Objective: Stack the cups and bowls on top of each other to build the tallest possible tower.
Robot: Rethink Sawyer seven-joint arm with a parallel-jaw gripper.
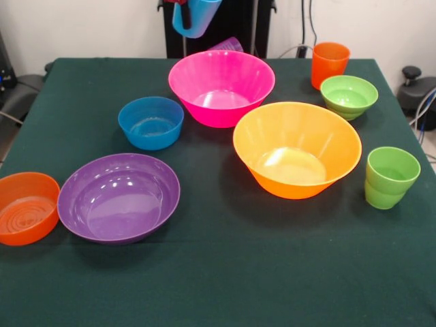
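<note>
Sky-blue cup (196, 16) hangs tilted above bench (225, 279), jaws (182, 12) pinching its rim, over far edge behind pink bowl (221, 87). Risk: thin rim grip slips; cup drops, likely knocks purple cup (228, 45) lying behind bowl. Nothing stacked yet.

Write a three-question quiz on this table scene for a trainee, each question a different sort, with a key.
1. True or false: the sky blue cup stands on the table.
2. Which bowl lies nearest the orange bowl at the table's edge? A) pink bowl B) purple bowl C) green bowl
3. Fill in: the orange cup stands right behind the ____ bowl.

Key:
1. False. It hangs in the air at the tool, above the pink bowl.
2. B. The two sit side by side, nearly touching.
3. Green.
</note>
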